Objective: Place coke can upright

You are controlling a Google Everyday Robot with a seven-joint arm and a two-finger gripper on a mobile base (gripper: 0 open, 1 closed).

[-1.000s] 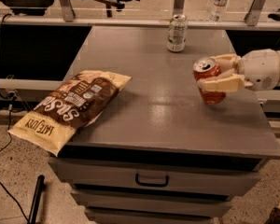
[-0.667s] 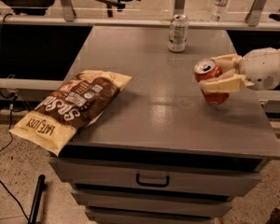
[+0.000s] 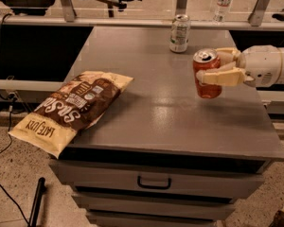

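Centre-right of frame: coke can (image 3: 208, 88) held upright, silver top up | gripper (image 3: 209, 64) clamped on its sides from the right, keeping it vertical | base at tabletop (image 3: 146, 112) level, contact not determinable | release judged pending.

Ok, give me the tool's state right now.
Tool: closed on the red soda can, at the right side of the table.
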